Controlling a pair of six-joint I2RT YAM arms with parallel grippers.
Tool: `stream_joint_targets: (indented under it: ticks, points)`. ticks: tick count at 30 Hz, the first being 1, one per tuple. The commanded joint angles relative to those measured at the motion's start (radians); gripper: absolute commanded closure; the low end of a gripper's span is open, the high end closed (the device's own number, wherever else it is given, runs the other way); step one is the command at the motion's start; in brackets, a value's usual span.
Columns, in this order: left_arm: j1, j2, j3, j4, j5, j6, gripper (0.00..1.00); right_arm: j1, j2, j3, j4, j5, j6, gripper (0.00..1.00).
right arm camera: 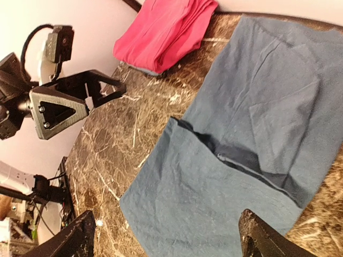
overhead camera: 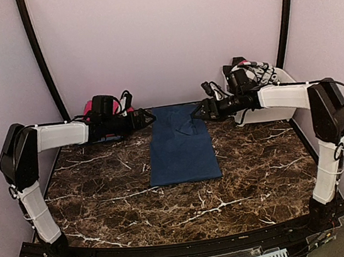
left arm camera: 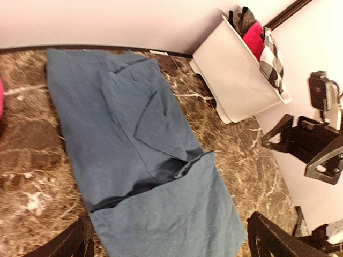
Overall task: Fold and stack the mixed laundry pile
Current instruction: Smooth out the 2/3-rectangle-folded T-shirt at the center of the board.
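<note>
Your folded navy-blue cloth sheet (overhead camera: 182,155) lies flat on the dark marble tabletop (overhead camera: 104,194), just left of the white plastic tub (overhead camera: 265,116) and not touching it. One layer laps over another with a crease across the middle.

Left gripper (overhead camera: 150,117) hangs at the sheet's far edge on the side away from the tub, fingers (left arm camera: 75,243) spread wide, gripping nothing. Right gripper (overhead camera: 194,114) sits at the tub-side far edge, fingers (right arm camera: 268,241) also spread, nothing between them.

The black-and-white checked garment (left arm camera: 273,59) hangs over the tub's rim. The magenta-pink folded cloth (right arm camera: 161,32) lies beyond the sheet, well left of the tub.
</note>
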Motion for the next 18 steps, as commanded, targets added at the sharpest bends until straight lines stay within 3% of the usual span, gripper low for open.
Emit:
stream_joint_targets:
  ticks: [1,8,18]
  points:
    - [-0.019,0.117,-0.001,0.125,0.267,-0.13,0.01,0.015,0.117,-0.032,0.201,-0.201,0.163,0.11]
    - [-0.043,0.301,0.052,0.282,0.376,-0.219,0.01,0.023,0.3,0.039,0.29,-0.275,0.246,0.12]
    - [0.013,0.4,0.057,0.245,0.31,-0.201,0.01,-0.042,0.378,-0.009,0.207,-0.168,0.154,0.14]
